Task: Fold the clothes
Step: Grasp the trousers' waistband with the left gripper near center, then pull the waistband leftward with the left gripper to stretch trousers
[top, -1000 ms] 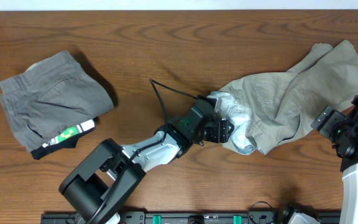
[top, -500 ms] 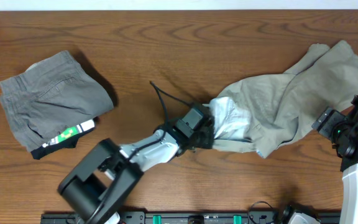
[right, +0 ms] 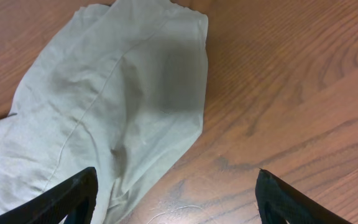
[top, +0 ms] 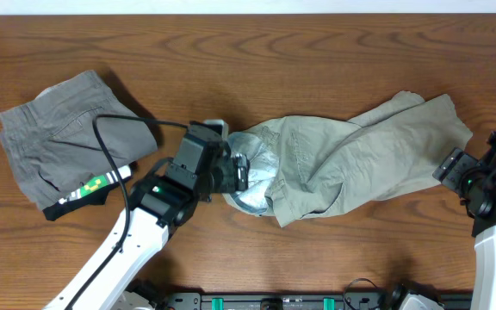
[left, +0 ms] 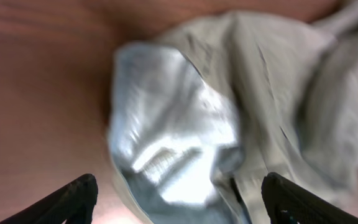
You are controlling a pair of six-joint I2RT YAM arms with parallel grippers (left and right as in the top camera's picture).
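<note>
**STEP IN HAND: POSITIONING THE SHORTS BEFORE FOLDING**

The grey folded shorts (top: 67,151) lie well apart to the left of the left end effector (top: 239,172) and are not involved. That end effector is released, its fingers spread. The blurred striped waistband lining (left: 166,137) of the khaki shorts (top: 351,159) sits directly beneath it. The legs trail rightward, with a cuff just ahead of the released right end effector (right: 174,179). Since the earlier frame, the shorts have been dragged left across the table (top: 231,52). The likely next move is to grip the waistband and spread the legs flat.
</note>
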